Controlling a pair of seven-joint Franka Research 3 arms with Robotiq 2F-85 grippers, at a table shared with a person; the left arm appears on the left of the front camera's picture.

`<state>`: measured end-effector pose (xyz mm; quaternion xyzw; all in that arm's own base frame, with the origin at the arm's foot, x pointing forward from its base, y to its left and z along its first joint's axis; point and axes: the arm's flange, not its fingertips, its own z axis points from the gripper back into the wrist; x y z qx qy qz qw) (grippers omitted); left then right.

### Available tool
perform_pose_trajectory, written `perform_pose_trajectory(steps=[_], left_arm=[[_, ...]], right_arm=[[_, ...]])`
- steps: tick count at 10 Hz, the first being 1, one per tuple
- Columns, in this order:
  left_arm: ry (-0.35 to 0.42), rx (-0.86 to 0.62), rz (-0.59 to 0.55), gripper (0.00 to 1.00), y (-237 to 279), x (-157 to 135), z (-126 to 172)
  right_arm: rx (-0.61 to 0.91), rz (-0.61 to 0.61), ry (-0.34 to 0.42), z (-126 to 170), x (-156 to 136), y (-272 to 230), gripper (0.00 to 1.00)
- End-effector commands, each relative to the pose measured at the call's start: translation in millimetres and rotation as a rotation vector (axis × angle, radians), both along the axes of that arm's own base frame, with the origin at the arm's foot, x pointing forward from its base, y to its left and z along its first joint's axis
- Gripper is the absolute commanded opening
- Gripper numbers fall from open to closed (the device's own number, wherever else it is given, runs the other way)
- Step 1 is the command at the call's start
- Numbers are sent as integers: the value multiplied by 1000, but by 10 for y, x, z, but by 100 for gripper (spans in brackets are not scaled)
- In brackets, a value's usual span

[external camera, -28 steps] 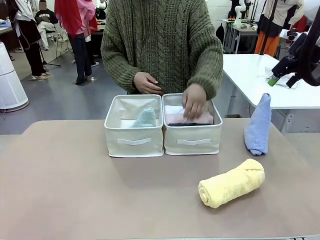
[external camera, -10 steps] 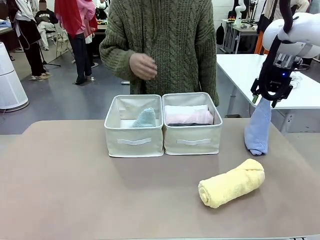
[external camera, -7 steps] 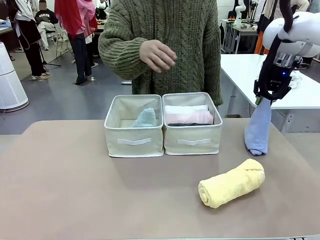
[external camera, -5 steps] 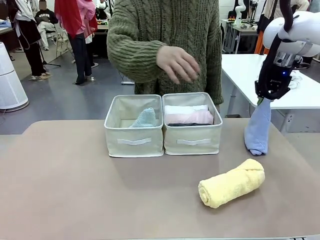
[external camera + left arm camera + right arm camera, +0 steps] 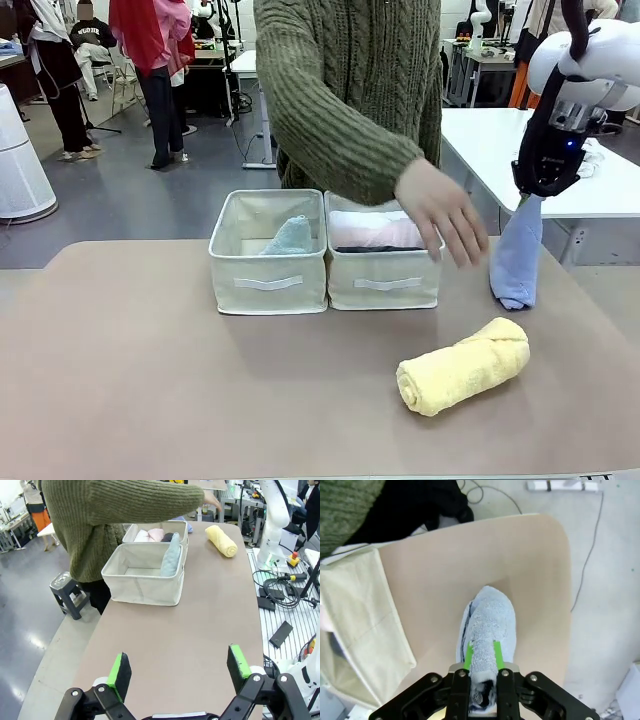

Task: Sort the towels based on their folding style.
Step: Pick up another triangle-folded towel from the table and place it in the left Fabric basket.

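Now person's hand [image 5: 445, 215] nearer blue cone [image 5: 517, 255], right jaws still clamped

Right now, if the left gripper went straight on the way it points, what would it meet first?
Probably the table, just short of the near bin: the open left gripper aims low along it. Depth is unclear; it may reach the bin instead.

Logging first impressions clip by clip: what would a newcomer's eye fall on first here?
The robot's right hand, shut on the tip of the upright periwinkle blue cone towel at the table's right side. Close beside it, the person's hand is stretched out past the right bin toward that towel, while the yellow roll lies alone nearer the robot.
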<state>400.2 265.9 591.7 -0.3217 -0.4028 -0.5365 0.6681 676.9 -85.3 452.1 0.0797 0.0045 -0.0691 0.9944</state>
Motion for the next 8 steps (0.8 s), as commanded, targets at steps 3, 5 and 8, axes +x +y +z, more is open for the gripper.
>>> perform_pose_trajectory(steps=[3,5,8], left_arm=[[11,-11,14,100,-16,-27,15],[11,-11,14,100,-16,-27,15],[11,-11,14,100,-16,-27,15]], right_arm=[[-46,146,-76,1077,-1053,-333,2],[-84,181,-124,1380,-1756,-546,2],[-100,260,-182,1372,-2456,-645,2]])
